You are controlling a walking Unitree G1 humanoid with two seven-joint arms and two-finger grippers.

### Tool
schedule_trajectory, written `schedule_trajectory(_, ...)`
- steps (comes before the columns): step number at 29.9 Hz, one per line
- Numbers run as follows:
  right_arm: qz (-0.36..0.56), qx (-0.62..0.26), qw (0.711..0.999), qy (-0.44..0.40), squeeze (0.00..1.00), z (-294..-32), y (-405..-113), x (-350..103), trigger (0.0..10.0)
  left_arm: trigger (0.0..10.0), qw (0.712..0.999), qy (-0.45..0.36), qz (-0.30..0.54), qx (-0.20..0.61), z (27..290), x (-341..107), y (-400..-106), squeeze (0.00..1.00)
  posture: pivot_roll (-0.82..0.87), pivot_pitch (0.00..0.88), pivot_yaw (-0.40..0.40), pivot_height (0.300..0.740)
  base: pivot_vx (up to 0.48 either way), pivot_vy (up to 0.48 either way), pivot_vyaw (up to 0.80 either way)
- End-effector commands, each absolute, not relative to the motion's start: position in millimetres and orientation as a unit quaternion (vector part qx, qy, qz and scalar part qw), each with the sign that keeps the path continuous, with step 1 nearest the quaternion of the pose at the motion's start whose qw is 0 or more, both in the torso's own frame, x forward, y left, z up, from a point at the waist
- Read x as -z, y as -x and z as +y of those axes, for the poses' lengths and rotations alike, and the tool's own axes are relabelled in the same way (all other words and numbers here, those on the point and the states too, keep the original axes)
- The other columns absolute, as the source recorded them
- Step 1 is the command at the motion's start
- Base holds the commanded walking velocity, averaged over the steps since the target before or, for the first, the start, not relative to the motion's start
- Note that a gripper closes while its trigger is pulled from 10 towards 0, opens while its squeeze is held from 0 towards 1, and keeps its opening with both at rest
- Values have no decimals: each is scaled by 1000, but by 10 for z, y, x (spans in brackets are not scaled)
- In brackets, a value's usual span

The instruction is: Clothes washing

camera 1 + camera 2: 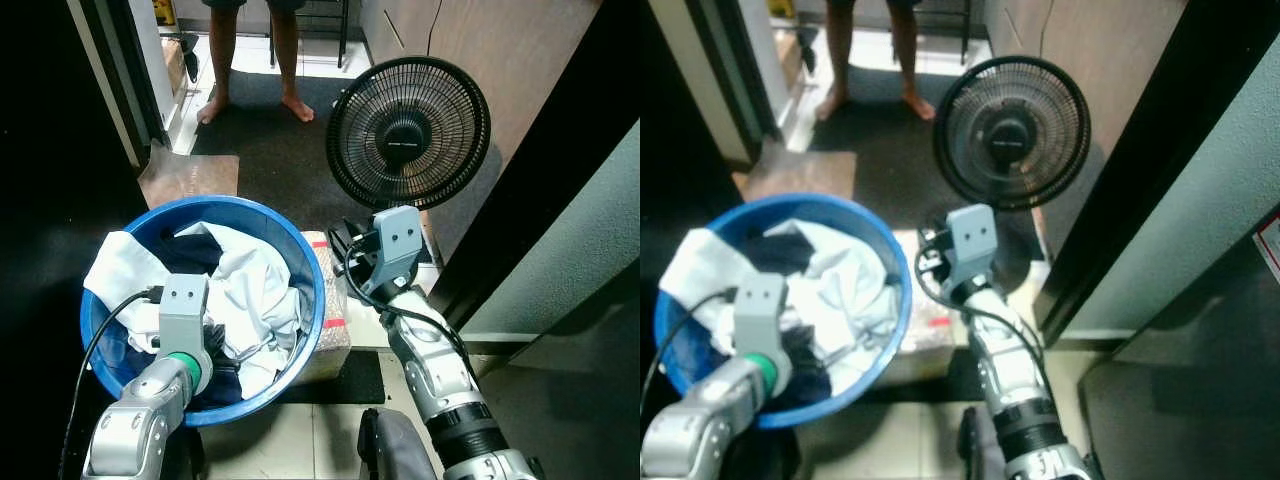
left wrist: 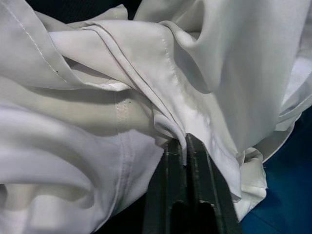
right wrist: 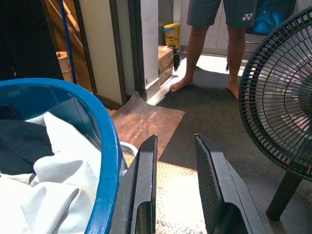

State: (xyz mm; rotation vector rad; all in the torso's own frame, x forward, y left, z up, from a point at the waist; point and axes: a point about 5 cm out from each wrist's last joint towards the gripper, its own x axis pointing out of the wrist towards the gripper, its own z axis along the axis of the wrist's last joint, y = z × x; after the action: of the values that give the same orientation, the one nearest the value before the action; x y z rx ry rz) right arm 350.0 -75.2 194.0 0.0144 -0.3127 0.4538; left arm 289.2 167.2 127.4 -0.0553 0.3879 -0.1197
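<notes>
Before me on the floor stands a blue basin heaped with laundry; a white garment lies on top, dark clothing beneath and beside it; my left gripper reaches down into the basin, its fingers pressed together on a fold of the white garment; my right gripper hovers just outside the basin's rim, its fingers parted with nothing between them, above a wrapped box touching the basin; a black standing fan stands just beyond that gripper; a brown mat lies past the basin; a person's bare legs stand farther off on dark flooring.
</notes>
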Motion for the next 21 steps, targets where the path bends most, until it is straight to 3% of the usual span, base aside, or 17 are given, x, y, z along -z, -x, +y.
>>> schedule_trajectory(1, -152, -221, 963, -9, 0, -769, -3482, -1901, 10000, 0, 978, 23, 200, 63, 1639, -1230, -2847, 0, 98, 167, -49, 505, 0, 0, 0)
schedule_trajectory(11, -153, -220, 963, -11, 0, -767, -3487, -1906, 10000, 0, 982, 23, 169, 75, 1609, -1326, -2851, 0, 102, 167, -49, 505, 0, 0, 0)
schedule_trajectory(13, -157, -220, 963, -13, 0, -759, -3485, -1930, 10000, 0, 988, 28, 97, 119, 1507, -1536, -2849, 0, 102, 167, -48, 505, 0, 0, 0)
schedule_trajectory(14, -161, -220, 962, -15, 0, -755, -3482, -1951, 10000, 3529, 987, 34, 55, 149, 1435, -1666, -2824, 0, 102, 167, -48, 505, 0, 0, 0)
schedule_trajectory(15, -168, -221, 960, -20, 0, -752, -3477, -1986, 10000, 10000, 984, 37, 21, 172, 1371, -1782, -2798, 0, 102, 166, -48, 505, 0, 0, 0)
schedule_trajectory(21, -201, -226, 953, -32, 0, -732, -3441, -2142, 10000, 10000, 974, 24, -49, 220, 1219, -2067, -2731, 0, 102, 163, -47, 505, 0, 0, 0)
